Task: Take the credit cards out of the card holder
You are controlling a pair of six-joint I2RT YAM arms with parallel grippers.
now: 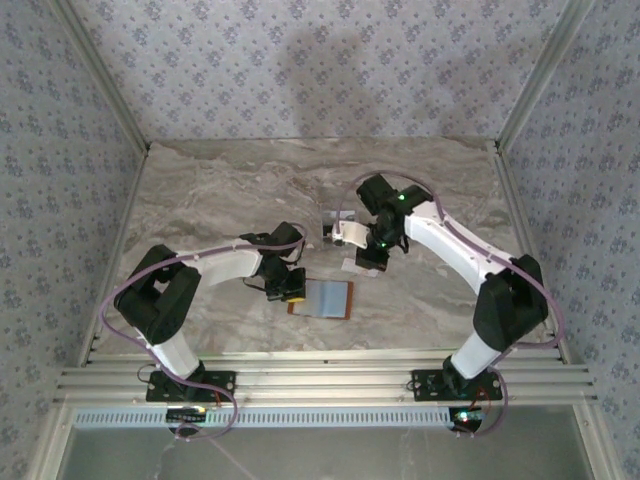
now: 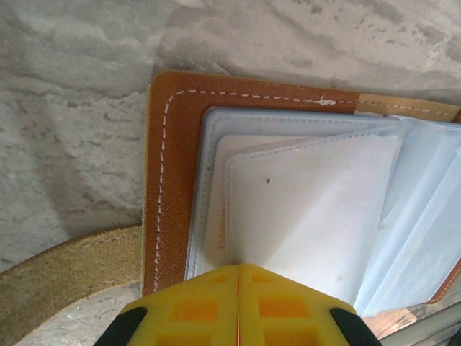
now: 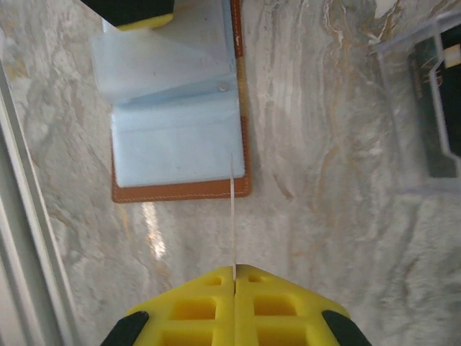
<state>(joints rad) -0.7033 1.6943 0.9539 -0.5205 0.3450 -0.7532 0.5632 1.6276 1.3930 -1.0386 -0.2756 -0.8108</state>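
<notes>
Off the card holder's (image 3: 180, 144) far right corner, your right pincer (image 3: 234, 268) is clamped tight on 1 pale credit card (image 3: 232, 216). You see the card edge-on, its long axis running straight out from the tips toward the holder's brown corner. The clear tray (image 3: 389, 108), with dark cards (image 3: 443, 108) lying in it, sits beyond the holder's far edge, so the right arm is the nearer one for the drop. At the holder's left edge your left pincer (image 2: 238, 267) is fully closed over the grey-blue pockets (image 2: 310, 209). You cannot tell whether it pinches a leaf or only presses. Between holder and tray the marbled surface (image 1: 200, 190) leaves open room to swing.
</notes>
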